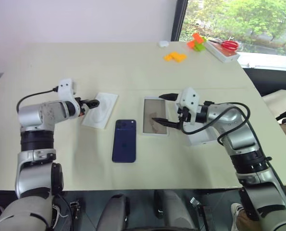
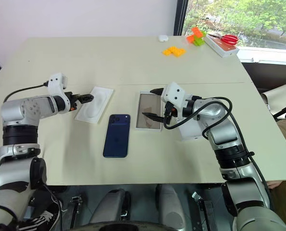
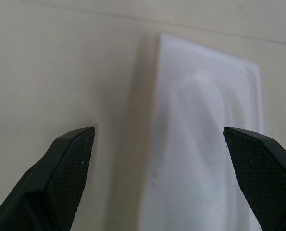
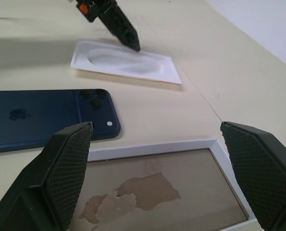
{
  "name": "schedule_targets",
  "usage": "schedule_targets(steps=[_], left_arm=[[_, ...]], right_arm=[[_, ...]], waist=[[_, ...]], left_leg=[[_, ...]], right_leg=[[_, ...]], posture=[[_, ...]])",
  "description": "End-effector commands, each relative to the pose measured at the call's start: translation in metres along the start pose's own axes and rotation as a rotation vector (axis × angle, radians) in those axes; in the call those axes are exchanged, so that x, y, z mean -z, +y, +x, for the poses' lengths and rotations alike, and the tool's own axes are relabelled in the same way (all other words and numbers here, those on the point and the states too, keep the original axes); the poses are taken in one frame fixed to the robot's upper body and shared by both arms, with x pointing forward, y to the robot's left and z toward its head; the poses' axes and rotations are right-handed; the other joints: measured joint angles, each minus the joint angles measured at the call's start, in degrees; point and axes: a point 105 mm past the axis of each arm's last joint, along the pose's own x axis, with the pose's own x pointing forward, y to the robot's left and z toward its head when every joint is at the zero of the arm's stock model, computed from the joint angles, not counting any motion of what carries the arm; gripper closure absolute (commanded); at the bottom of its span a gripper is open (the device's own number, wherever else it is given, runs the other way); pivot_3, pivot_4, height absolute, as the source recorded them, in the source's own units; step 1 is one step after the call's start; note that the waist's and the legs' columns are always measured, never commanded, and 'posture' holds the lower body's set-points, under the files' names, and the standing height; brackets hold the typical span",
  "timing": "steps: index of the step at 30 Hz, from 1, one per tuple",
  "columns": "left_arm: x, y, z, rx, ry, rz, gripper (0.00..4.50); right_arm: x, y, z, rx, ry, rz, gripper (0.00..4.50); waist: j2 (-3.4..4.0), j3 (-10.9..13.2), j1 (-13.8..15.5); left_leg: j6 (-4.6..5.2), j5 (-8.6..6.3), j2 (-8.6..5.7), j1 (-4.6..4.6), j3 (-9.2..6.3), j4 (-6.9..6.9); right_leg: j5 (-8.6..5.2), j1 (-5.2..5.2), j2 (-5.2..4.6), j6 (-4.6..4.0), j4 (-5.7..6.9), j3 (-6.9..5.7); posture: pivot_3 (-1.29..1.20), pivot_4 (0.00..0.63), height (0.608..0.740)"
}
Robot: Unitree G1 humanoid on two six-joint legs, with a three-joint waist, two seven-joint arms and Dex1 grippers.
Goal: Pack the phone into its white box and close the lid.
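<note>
phone (image 1: 124, 140) shows an apple logo; both pincers wide, holding nothing.

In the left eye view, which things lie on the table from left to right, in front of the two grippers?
White insert → phone → white box → lid, partly hidden behind the right arm.

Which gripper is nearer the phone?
Right. The right gripper hangs open over the white box beside the phone; the left gripper, also open, is over the white insert.
</note>
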Motion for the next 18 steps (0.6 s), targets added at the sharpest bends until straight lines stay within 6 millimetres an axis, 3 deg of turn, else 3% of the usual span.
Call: schedule_targets(steps=[1,8,18], left_arm=[[-0.002,-0.006,-0.002,0.043,-0.011,-0.021,0.89],[0.004,-0.006,0.001,0.072,0.0,-0.133,4.42],[-0.006,-0.001,-0.013,0.131,-0.084,-0.316,4.47]], right_arm=[[-0.014,0.0,-0.001,0.01,-0.051,-0.038,0.0],[-0.021,0.002,-0.002,0.004,-0.079,-0.041,0.0],[-0.02,0.002,-0.002,0.0,-0.075,-0.037,0.0]], waist=[[0.0,0.0,0.05],[0.0,0.0,0.09],[-0.01,0.0,0.07]], left_leg=[[0.0,0.0,0.01,0.0,-0.01,0.0],[-0.06,0.03,0.01,0.01,-0.03,0.0],[-0.12,0.07,0.01,0.03,-0.04,0.0]], right_leg=[[0.0,0.0,0.01,0.0,0.0,0.0],[0.0,0.0,0.01,0.0,0.01,-0.01],[0.01,0.0,0.0,0.01,0.04,-0.01]], posture=[[0.0,0.15,0.74],[0.0,0.15,0.74],[0.0,0.15,0.74]])
